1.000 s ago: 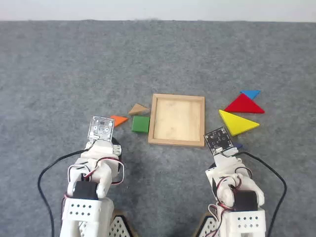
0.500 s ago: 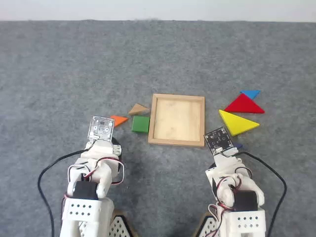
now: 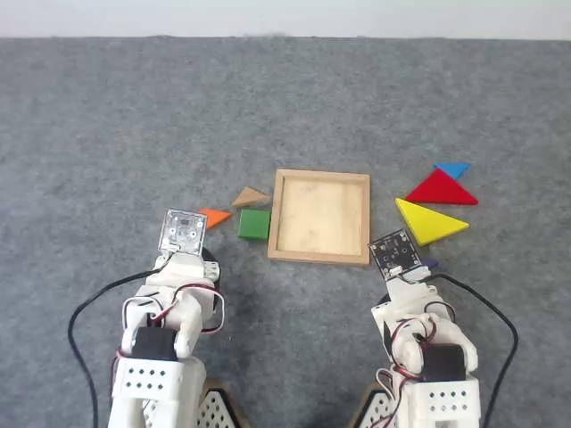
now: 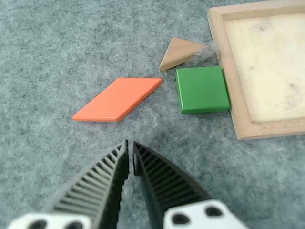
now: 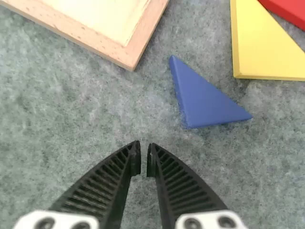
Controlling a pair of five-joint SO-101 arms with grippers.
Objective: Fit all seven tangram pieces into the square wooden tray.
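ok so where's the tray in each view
High view: tray mid-table, between green square and yellow triangle.
Left wrist view: tray beside the green square.
Right wrist view: tray corner near the blue triangle.
Shared landmark: the tray's near rim.

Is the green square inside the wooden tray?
No, the green square lies on the grey carpet beside the wooden tray, outside its rim.

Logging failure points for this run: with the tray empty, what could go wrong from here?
1. The green square lies close against the outer wall of the tray, so there may be no room to grip it without pushing the tray.
2. The yellow triangle and red triangle lie close together; gripping one could shift the other.
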